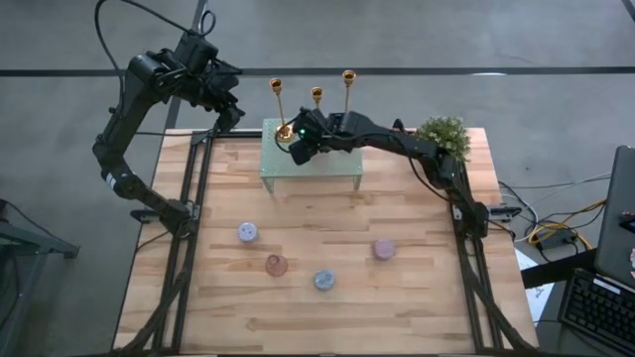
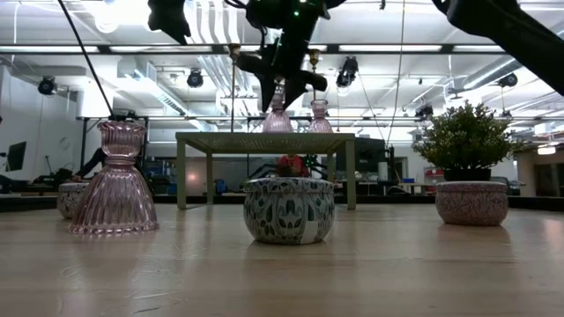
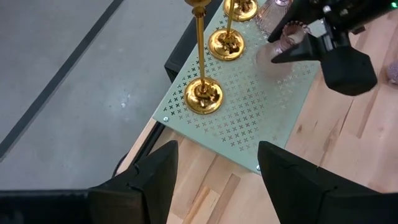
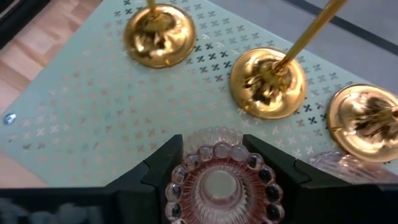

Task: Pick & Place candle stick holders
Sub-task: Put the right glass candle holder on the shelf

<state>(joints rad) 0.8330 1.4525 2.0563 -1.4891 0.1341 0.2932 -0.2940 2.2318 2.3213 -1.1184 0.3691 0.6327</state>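
Note:
Three gold candlesticks (image 4: 268, 81) stand on their round bases along the far edge of a pale green perforated stand (image 1: 337, 167); they also show in the left wrist view (image 3: 203, 94). My right gripper (image 4: 214, 148) is over the stand's left part (image 1: 301, 147), partly open around a pink glass candle holder (image 4: 217, 183) just in front of the gold ones. A second pink glass holder (image 4: 348, 167) stands beside it. My left gripper (image 3: 214, 171) is open and empty, above the table's far left corner (image 1: 226, 114). My right gripper is opening its two fingers around the pink glass holder's neck, just below the beaded top rim (image 4: 186, 163), one on each side. The fingers come from above, slanting down. The holder is upright with its flared foot (image 3: 273, 59) at the stand's top; whether it rests there I cannot tell.
On the wood table in front of the stand are a lavender jar (image 1: 247, 232), another pink glass holder (image 1: 277, 265), a teal patterned jar (image 1: 324, 280) and a pink jar (image 1: 384, 248). A potted plant (image 1: 444, 134) stands at the far right corner.

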